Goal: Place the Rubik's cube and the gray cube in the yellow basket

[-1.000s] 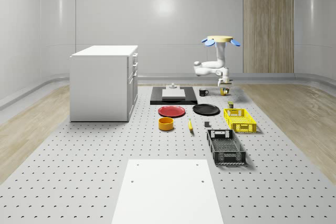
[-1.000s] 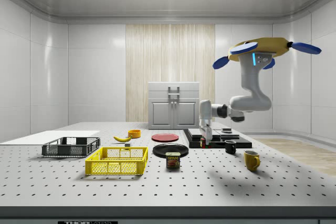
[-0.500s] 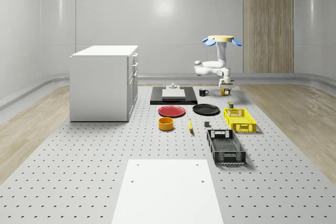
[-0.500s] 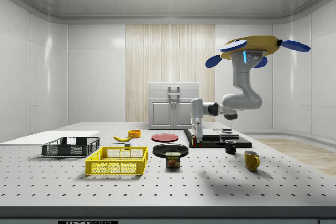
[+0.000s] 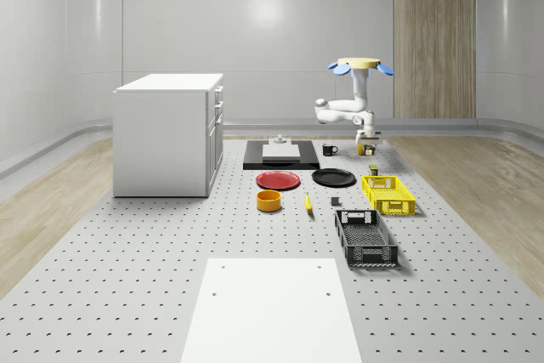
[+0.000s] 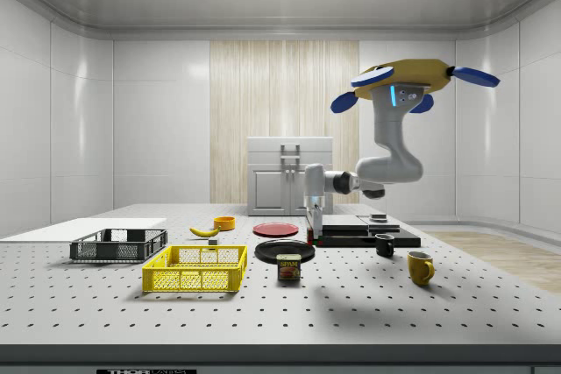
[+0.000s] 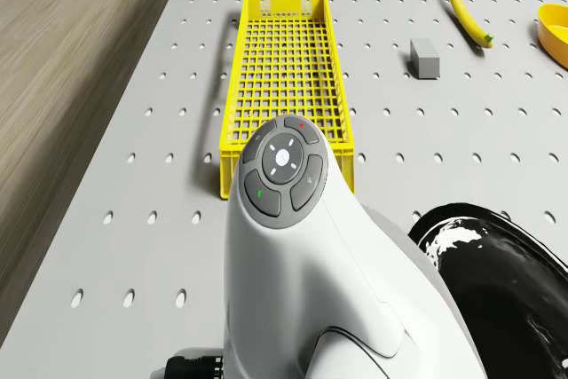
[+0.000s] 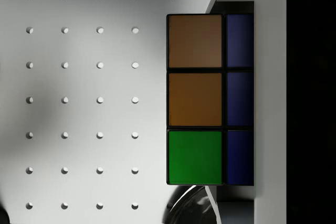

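Drone [image 6: 405, 78] hovers above table [image 6: 368, 304], past far end of basket [image 6: 195, 269]. Arm bends down; gripper [image 6: 316, 232] hangs low by black plate [image 6: 285, 250], holding Rubik's cube [image 8: 210, 99] tight between fingers, off table. Gray cube [image 7: 425, 57] sits on table just beside basket, near banana [image 7: 469, 15].

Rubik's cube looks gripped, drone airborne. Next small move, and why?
Probably carry on toward the yellow basket until the gripper is over its open top, then release. The Rubik's cube sits close against the wrist camera, held above the table. In the side view the drone hovers to the right of the black plate, short of the basket. The gray cube lies on the table beside the basket.
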